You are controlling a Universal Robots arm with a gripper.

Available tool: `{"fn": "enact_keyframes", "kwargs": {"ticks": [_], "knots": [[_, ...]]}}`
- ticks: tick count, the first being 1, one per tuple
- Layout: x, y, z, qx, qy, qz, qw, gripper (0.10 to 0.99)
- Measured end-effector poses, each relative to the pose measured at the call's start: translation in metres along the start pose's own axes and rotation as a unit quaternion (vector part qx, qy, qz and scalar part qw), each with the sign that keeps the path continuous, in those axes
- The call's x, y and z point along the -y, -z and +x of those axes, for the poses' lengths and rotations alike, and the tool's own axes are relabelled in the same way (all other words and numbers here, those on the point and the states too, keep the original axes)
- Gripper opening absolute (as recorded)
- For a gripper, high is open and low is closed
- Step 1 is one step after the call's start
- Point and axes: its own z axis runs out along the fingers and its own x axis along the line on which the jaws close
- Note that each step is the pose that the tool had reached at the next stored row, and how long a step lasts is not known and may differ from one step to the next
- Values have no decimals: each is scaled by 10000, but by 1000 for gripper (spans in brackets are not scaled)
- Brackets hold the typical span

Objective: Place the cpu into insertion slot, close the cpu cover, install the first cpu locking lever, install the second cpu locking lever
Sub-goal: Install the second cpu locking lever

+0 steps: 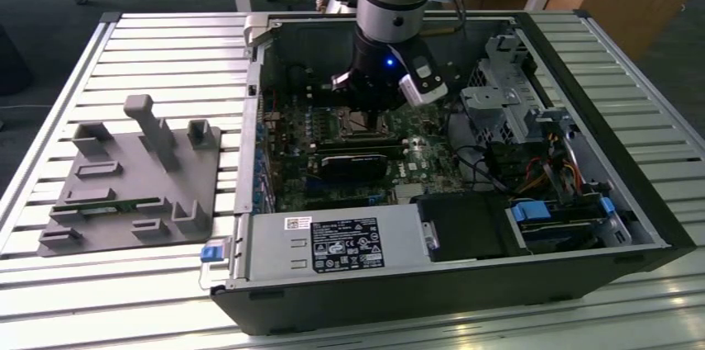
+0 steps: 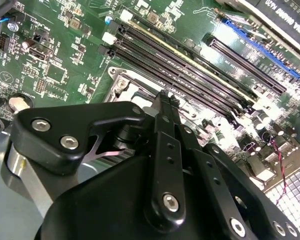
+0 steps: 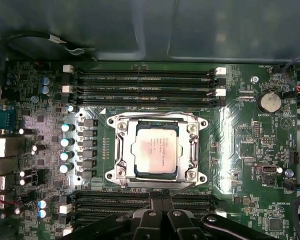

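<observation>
The arm reaches down into an open computer case (image 1: 617,226) lying on a slatted metal table (image 1: 165,36). Its pincer (image 3: 162,199) hangs just above the green motherboard (image 3: 240,135), at the edge of the CPU socket. In both wrist views its black fingers (image 2: 162,107) are pressed together with nothing between them.

In the first wrist view, the cpu (image 3: 155,149) lies flat in the insertion slot (image 3: 119,150), its pale metal face up. The cpu cover (image 3: 191,145) is closed down around it, framing the chip. Whether the locking levers are latched cannot be told. Memory slots (image 3: 145,80) run along both long sides of the socket.

At the exterior view's left, a grey fixture tray (image 1: 121,193) sits on the table, close beside the case.
</observation>
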Motion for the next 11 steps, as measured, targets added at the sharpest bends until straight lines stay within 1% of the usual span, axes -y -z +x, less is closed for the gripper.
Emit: {"fn": "enact_keyframes", "kwargs": {"ticks": [11], "knots": [[44, -6, 26, 0, 0, 0, 10000, 106]]}}
